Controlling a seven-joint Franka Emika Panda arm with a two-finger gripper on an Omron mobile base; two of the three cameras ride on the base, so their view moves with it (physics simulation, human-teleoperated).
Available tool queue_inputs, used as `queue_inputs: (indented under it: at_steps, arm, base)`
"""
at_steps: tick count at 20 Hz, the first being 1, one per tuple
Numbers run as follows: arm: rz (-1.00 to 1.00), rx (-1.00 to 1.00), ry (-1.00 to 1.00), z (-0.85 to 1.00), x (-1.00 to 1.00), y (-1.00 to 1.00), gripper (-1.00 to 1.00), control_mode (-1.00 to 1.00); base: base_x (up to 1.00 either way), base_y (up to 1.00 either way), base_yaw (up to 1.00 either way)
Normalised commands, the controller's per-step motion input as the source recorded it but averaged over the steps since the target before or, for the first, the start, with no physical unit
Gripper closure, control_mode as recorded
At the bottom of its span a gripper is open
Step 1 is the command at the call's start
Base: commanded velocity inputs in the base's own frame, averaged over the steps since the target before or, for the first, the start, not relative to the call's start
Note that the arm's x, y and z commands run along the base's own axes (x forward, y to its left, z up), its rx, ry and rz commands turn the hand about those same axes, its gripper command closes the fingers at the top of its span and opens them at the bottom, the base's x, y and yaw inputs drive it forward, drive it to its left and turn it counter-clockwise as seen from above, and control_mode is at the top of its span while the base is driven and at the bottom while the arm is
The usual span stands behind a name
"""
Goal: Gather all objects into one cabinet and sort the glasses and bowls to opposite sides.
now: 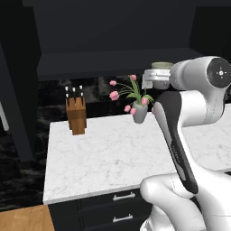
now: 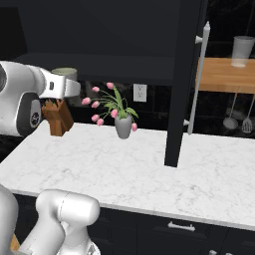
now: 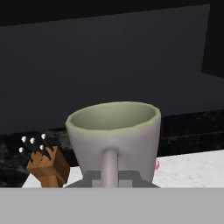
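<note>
You see a grey-beige mug [image 3: 114, 135] with pale greenish inside, pink tulips [image 2: 107, 107], a white grey-veined marble counter [image 1: 117, 149].

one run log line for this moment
hand: shut on grey-beige mug | mug: upright, raised above counter | cabinet: open

A grey-beige mug [image 2: 64, 73] hangs (just below the open cabinet [image 2: 104, 62]) above the counter [image 2: 149, 169].
</note>
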Motion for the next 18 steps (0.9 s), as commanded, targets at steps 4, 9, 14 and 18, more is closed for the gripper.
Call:
queue_inputs:
  at_steps: [4,9,14,18]
  arm:
    - [0.00,0.00,-0.03,-0.30,-0.26,0.33,1.00,-1.00]
    - [0.00,0.01,0.00,-0.32,-0.09,-0.18,1.00,-1.00]
    - [0.02,0.01,0.01,0.00,-0.08,-0.48,1.00,-1.00]
    - [0.02,0.00,0.00,-0.01,-0.67,-0.23,1.00,-1.00]
  base:
    - [0.00,0.00,0.00]
    - [0.00,0.00,0.00]
    - [0.00,0.00,0.00]
    - [0.00,0.00,0.00]
